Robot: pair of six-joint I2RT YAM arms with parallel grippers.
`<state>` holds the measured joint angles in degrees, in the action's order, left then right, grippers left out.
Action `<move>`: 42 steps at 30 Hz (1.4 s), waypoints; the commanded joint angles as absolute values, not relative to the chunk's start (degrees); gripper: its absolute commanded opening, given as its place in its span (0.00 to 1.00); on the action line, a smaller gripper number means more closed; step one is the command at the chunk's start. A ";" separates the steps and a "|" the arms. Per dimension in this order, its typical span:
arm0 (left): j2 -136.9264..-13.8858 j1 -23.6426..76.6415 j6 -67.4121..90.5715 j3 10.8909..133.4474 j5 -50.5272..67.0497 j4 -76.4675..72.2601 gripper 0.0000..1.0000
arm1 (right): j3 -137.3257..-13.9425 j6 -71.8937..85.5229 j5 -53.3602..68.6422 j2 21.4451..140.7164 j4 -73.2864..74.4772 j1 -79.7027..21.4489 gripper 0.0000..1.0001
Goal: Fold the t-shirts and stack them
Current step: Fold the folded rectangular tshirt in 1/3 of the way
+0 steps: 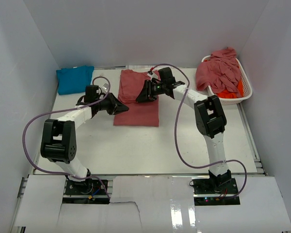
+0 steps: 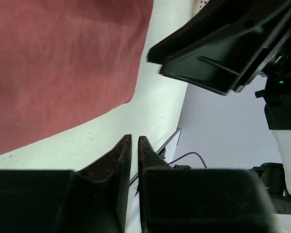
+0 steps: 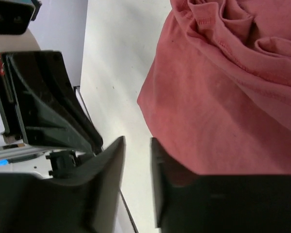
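Top external | left tool [image 1: 120, 105] nearly together, empty | right tool [image 1: 138, 96] apart | basket [image 1: 246, 90] shirts partly hidden

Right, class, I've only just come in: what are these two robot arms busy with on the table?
They are folding T-shirts. A rose-red shirt lies partly folded mid-table, with the left tool at its left edge and the right tool over its middle; neither visibly holds cloth. A folded turquoise shirt sits at the far left. More red shirts and an orange one wait heaped in the white basket.
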<state>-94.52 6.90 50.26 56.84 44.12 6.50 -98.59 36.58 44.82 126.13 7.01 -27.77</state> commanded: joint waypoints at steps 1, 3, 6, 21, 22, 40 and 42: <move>-95.79 8.17 48.69 56.86 47.02 1.41 0.21 | -102.04 38.58 44.92 128.84 4.57 -28.74 0.30; -98.52 8.78 47.73 57.48 47.37 1.14 0.01 | -102.30 39.02 44.74 129.72 4.05 -29.18 0.08; -101.77 9.14 47.55 58.45 47.55 0.44 0.00 | -101.43 39.37 43.86 130.08 3.17 -29.27 0.08; -111.26 11.25 43.16 61.87 43.07 -2.29 0.00 | -100.63 41.04 41.48 134.55 -3.42 -31.99 0.08; -112.05 11.25 42.72 61.96 42.89 -2.29 0.00 | -100.63 41.65 41.48 134.91 -3.95 -32.08 0.08; -107.14 12.92 44.12 52.65 35.25 -1.67 0.00 | -97.92 39.02 37.62 138.87 -11.33 -32.61 0.08; -106.61 13.53 43.95 51.42 34.63 -1.23 0.00 | -97.65 38.33 36.92 138.87 -11.69 -32.61 0.08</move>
<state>-109.65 12.25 44.88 53.67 37.41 -3.95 -98.43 39.94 38.39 138.50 -8.01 -32.75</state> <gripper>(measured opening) 0.022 0.078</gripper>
